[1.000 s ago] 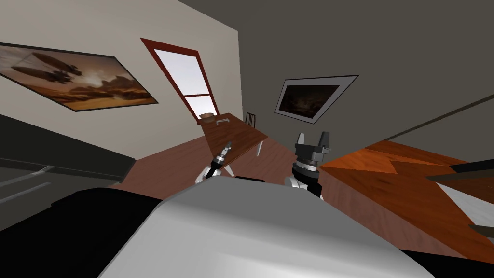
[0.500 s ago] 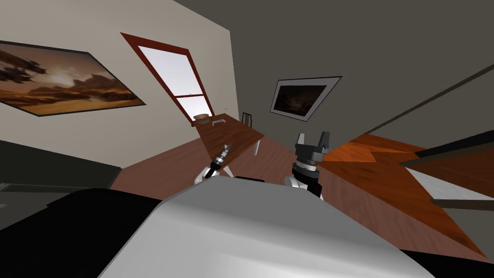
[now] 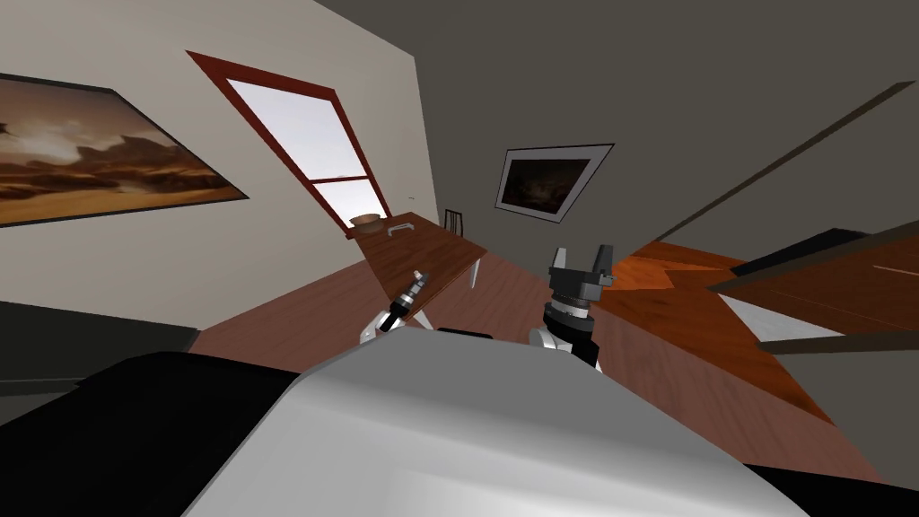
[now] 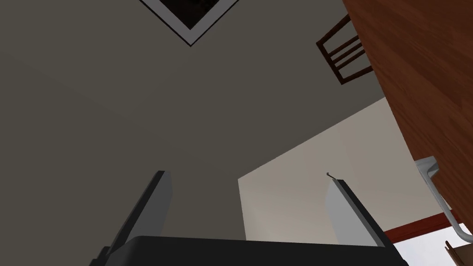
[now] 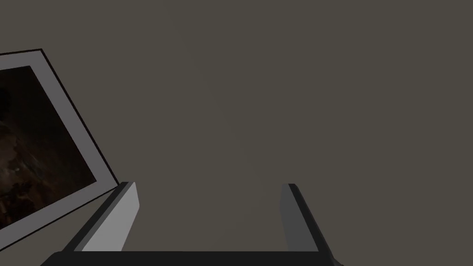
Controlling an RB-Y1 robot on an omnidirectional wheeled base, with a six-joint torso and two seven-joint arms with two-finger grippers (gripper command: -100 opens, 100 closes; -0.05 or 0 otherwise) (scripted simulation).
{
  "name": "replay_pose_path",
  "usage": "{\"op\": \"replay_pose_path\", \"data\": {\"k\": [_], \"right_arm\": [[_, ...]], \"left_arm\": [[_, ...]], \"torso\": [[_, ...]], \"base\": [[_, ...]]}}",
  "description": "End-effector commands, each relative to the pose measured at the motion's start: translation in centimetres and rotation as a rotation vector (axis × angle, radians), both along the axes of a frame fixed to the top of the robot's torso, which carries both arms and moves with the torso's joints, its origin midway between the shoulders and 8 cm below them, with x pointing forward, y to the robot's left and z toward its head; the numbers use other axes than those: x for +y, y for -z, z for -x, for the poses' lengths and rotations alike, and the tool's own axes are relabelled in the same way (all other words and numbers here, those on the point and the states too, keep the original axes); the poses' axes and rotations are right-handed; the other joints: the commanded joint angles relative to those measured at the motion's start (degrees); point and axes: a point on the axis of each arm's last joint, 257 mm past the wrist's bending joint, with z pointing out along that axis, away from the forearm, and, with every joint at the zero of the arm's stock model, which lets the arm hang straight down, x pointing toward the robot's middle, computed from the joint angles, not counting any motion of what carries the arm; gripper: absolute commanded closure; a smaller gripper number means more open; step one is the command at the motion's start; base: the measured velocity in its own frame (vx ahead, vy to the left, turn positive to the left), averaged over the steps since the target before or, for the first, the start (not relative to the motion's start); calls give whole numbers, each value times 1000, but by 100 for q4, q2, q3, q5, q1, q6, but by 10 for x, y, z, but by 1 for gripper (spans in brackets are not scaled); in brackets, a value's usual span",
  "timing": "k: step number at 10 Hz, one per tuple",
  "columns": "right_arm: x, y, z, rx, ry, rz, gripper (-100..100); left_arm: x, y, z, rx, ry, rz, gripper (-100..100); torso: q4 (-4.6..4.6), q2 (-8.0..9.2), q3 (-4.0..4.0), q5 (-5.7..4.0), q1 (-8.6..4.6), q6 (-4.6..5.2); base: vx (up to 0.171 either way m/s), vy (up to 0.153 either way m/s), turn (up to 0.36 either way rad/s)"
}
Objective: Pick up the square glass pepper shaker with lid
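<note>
Head view: left gripper [image 3: 420, 275] is hanging in front of the near end of a brown wooden table [image 3: 431, 247]. The right gripper [image 3: 582, 251] is pointing up beside it, over the floor. Both wrist views are showing fingers spread wide, gripping nothing. Table is carrying a brown bowl [image 3: 365, 220] at the far end by the window [image 3: 305, 135], with a grey handle-shaped piece [image 3: 399, 228] just beside it. A dark chair [image 3: 454, 219] is standing behind. Cannot tell where the pepper shaker is sitting: too small to pick out at this range.
</note>
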Motion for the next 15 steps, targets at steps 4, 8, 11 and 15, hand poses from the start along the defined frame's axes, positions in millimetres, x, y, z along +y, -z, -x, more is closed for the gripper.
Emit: {"op": "replay_pose_path", "data": {"k": [4, 8, 11, 15], "right_arm": [[0, 0, 0, 0, 0, 0, 0], [0, 0, 0, 0, 0, 0, 0], [0, 0, 0, 0, 0, 0, 0], [0, 0, 0, 0, 0, 0, 0]], "left_arm": [[31, 40, 0, 70, -19, -108, -100], [50, 68, 6, 128, -39, -151, -100], [69, 90, 12, 178, -57, -191, -100], [96, 108, 13, 218, -74, -261, -100]], "torso": [[-1, -1, 0, 1, 3, -5], [-1, -5, -2, -1, -2, -1], [-1, -6, -3, -1, -2, -1], [-2, -7, -4, 0, -6, -6]], "base": [[-18, 34, -167], [-11, 26, -115], [-7, 25, -102], [-8, 26, -130]]}}
